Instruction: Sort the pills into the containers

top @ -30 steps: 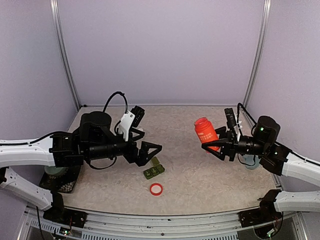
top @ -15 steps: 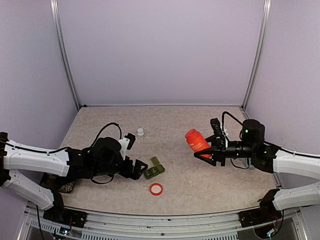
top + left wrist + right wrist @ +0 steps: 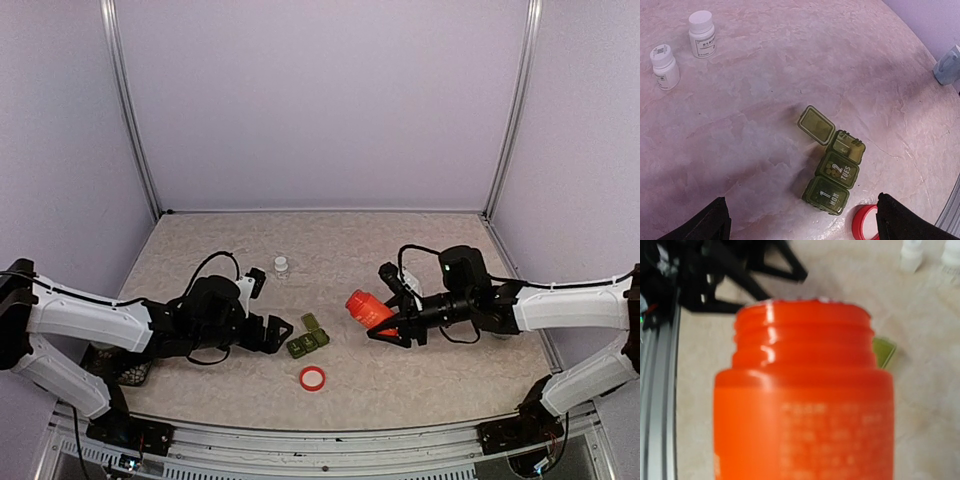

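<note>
Right end effector [image 3: 384, 320] clamps a tilted orange bottle [image 3: 362, 306] over open worktop [image 3: 430, 372]; left end effector [image 3: 281, 335], spread apart, sits beside the containers [image 3: 308, 341].

we see a pale marbled counter [image 3: 400, 370]. on it rest the dark green containers [image 3: 836, 175], one end lid hinged open, a red ring [image 3: 312, 377] just beside them, a white bottle [image 3: 701, 34] and a second white bottle [image 3: 665, 66] farther back, and a pale blue mug [image 3: 947, 67].
</note>
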`<action>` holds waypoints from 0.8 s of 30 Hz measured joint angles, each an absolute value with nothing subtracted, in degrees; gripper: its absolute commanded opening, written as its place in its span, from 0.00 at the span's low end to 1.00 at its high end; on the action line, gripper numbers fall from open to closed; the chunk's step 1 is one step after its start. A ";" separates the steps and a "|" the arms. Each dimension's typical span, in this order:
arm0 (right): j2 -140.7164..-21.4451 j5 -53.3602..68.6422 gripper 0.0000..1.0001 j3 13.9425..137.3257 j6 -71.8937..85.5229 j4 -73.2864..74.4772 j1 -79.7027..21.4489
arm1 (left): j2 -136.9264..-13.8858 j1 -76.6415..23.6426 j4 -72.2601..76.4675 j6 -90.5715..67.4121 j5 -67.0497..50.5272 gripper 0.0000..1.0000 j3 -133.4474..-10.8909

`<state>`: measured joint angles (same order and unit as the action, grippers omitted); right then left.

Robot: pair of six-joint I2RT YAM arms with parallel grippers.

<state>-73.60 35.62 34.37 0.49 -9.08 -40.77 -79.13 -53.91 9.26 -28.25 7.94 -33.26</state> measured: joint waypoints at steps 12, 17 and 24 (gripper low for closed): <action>-88.73 31.94 0.31 45.89 -1.83 -2.22 -46.02 | -80.77 -52.14 14.66 -28.51 4.56 0.97 -31.27; -91.90 31.33 0.31 48.90 -2.52 0.43 -46.24 | -81.49 -52.14 16.58 -28.56 3.29 0.96 -31.03; -93.54 31.20 0.31 49.25 -3.66 2.44 -46.33 | -81.49 -52.14 18.17 -28.69 2.79 0.96 -30.79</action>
<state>-93.54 31.20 49.25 -3.66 2.44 -46.33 -81.49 -52.14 18.17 -28.69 2.79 -30.79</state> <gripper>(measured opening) 0.534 0.963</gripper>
